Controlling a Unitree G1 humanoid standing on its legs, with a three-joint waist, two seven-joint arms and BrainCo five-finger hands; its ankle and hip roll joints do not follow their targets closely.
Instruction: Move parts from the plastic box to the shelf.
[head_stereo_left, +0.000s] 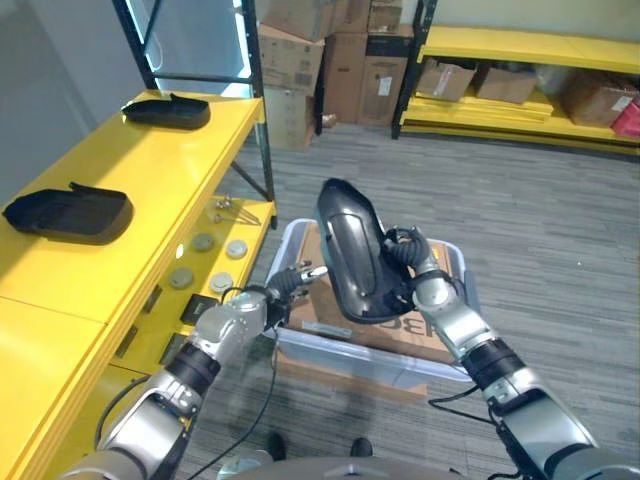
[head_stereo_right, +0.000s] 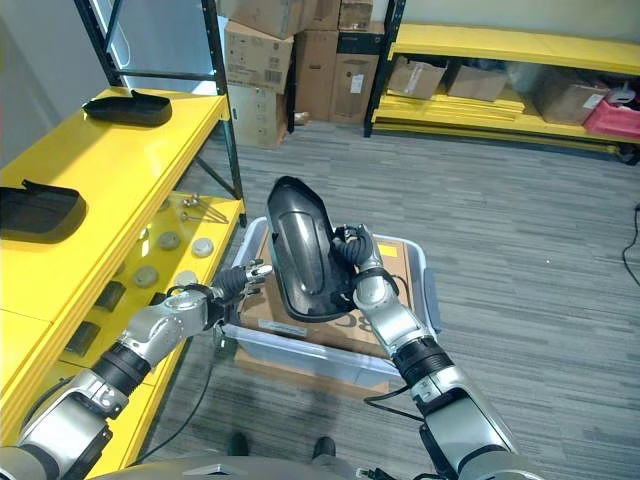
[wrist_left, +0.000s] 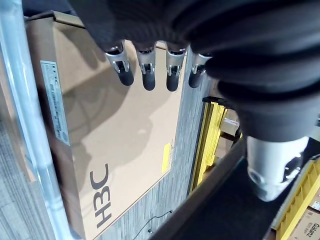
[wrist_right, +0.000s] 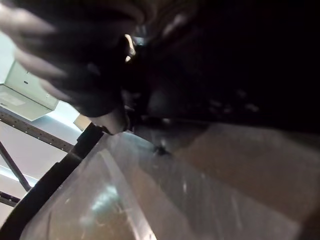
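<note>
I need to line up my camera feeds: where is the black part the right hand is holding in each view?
Left eye view: black part, centre, held upright over the plastic box.
Right eye view: centre-left, in the right hand.
Left wrist view: dark edge near the frame's lower corner.
Right wrist view: dark mass close to the camera.
Shared landmark: cardboard box in the plastic box.

The part (head_stereo_left: 352, 250) looks like glossy black plastic, the box (head_stereo_left: 291, 342) translucent plastic, its carton (head_stereo_left: 340, 320) matt cardboard.

Glossy black part (head_stereo_left: 352, 250), yellow shelf (head_stereo_left: 150, 170), seemingly translucent bluish box (head_stereo_left: 340, 352)
</note>
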